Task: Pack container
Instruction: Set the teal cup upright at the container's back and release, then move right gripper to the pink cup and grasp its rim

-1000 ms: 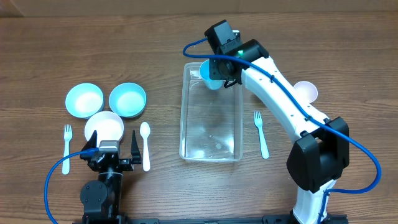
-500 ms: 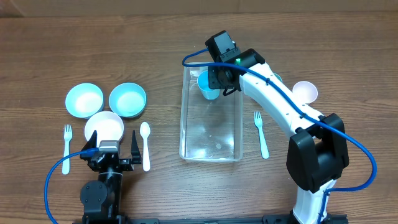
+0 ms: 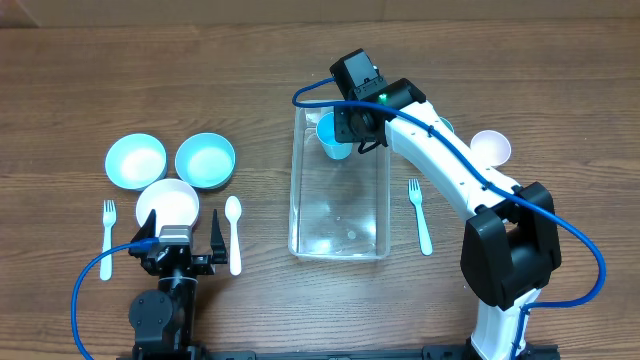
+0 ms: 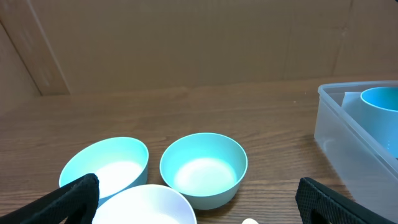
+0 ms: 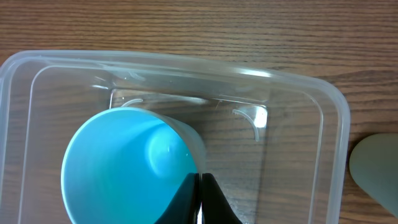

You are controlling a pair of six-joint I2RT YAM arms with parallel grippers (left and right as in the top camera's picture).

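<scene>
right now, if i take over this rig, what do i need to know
Left gripper open, parked by the white bowl.
Right gripper shut on the blue cup, inside the container at its far end.
Done: nothing released in it yet.
Left: release the cup; then pack the light-blue bowls, white bowl, spoon, forks and pale cup from the table.

Blue cup btm off-frame.

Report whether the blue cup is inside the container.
Inside: the blue cup is within the container walls, right gripper shut on its rim.
</scene>
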